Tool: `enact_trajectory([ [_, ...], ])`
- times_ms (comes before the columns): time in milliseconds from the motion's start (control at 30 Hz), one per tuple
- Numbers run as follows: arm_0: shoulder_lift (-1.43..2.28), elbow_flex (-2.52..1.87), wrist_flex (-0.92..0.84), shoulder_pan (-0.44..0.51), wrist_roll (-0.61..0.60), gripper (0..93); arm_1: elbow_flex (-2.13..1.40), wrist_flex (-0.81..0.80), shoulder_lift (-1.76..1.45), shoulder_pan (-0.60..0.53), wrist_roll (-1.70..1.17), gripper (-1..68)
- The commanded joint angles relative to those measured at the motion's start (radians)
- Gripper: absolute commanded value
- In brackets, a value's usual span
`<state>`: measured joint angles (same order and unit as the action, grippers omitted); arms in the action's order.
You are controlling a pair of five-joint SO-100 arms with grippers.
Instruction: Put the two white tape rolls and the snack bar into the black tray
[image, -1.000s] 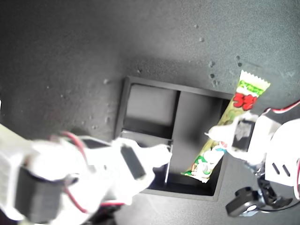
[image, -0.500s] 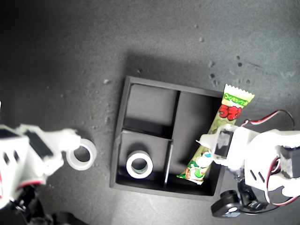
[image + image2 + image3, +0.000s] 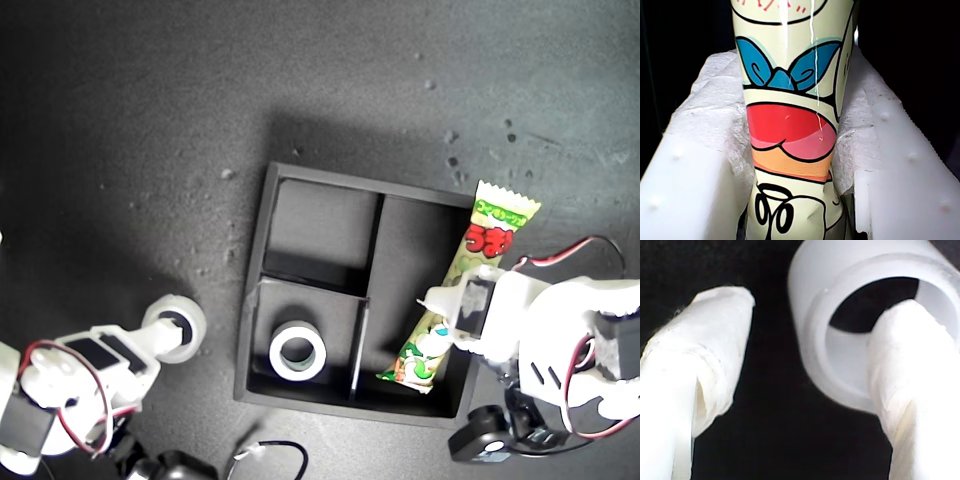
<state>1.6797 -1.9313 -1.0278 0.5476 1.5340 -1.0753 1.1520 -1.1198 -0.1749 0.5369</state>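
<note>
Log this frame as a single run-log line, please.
first gripper: shut on snack bar, lower end in tray | one roll in tray | second gripper: open, finger through other roll

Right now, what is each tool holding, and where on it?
My first tool grips the snack bar mid-length. My second tool holds nothing; one finger sits inside the tape roll.

Glossy snack bar [image 3: 452,305] wrapper; matt black tray [image 3: 322,218].

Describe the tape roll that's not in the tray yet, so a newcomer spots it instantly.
Start at the black tray, then look past its side toward the exterior view's left. On the dark table lies a white tape roll with my second gripper at it. Its twin sits inside a small compartment.
</note>
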Motion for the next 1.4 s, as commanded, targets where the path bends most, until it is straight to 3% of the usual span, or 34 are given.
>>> enact_trajectory([
  [0,-0.040,0.002,0.031,-0.002,0.006,17.8,0.012,0.014,-0.008,-0.003,0.017,25.1],
  [67,-0.087,0.000,0.054,-0.015,0.002,17.8,0.037,0.063,-0.002,-0.023,0.012,33.9],
  [300,-0.232,0.011,0.114,-0.064,0.040,12.3,0.193,0.249,-0.002,-0.069,0.012,36.7],
  [533,-0.163,0.011,0.087,-0.101,-0.018,0.2,0.692,0.543,-0.002,-0.035,-0.043,36.6],
  [600,-0.095,0.020,0.031,-0.106,-0.037,0.2,0.844,0.623,-0.002,-0.015,-0.008,35.1],
  [700,0.029,0.066,-0.084,-0.114,-0.074,0.2,0.822,0.649,-0.098,0.029,0.124,19.8],
  [833,0.143,0.249,-0.291,-0.137,-0.144,0.1,0.583,0.649,-0.270,0.054,0.342,5.3],
  [1067,0.089,0.729,-0.569,-0.281,-0.379,0.1,0.265,0.649,-0.477,0.041,0.629,1.2],
  [1267,-0.235,1.292,-0.772,-0.390,-0.572,0.1,-0.153,0.646,-0.827,0.046,0.830,-0.4],
  [1367,-0.402,1.494,-0.799,-0.417,-0.630,0.1,-0.410,0.569,-0.999,0.038,0.893,-0.4],
])
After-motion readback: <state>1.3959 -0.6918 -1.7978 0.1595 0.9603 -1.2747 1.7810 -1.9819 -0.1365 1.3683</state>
